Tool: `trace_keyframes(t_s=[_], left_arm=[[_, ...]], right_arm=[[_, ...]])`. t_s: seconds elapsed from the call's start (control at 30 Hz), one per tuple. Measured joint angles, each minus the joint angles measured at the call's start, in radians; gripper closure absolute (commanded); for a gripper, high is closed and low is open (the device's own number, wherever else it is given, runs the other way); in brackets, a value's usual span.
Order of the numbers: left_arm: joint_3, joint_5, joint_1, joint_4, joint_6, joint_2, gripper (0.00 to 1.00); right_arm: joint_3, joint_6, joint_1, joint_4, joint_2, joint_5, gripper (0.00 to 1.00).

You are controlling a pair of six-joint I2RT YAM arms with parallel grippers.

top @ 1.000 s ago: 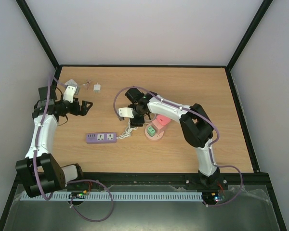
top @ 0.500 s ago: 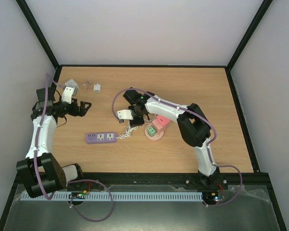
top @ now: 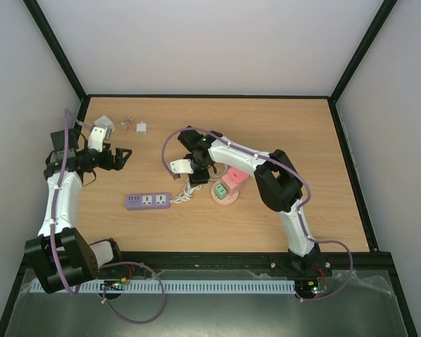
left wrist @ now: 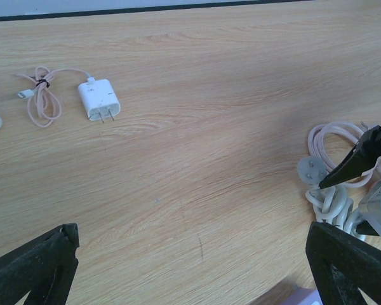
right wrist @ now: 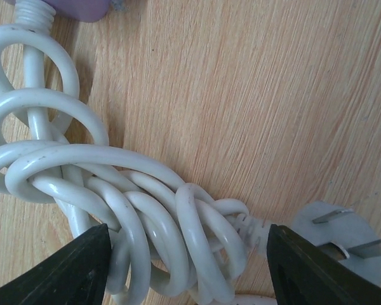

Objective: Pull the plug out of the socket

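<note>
Cord coil between fingers of right hand

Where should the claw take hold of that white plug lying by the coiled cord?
Probably the round body of the plug, pinched across its sides from above. It lies on the table with its thin prongs pointing up, leaving the body the sturdy part.

Wooden table: socket, power strip, charger
</note>
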Motion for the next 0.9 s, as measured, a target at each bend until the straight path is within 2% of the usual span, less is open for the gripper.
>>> trace_keyframes(t_s=[0.07,0.2,0.9], left_arm=[[0.0,0.0,0.003,0.0,0.0,0.0,0.01],[0.0,0.0,0.003,0.001,0.0,0.0,0.01],[-0.004,0.0,0.014,0.007,0.0,0.0,0.01]], right_arm=[[0.013,-0.002,0.0,-0.013,0.008,-0.001,0.33],[0.032,-0.01,0.0,-0.034,0.019,0.002,0.27],[0.093,-0.024,0.0,-0.192,0.034,-0.097,0.19]])
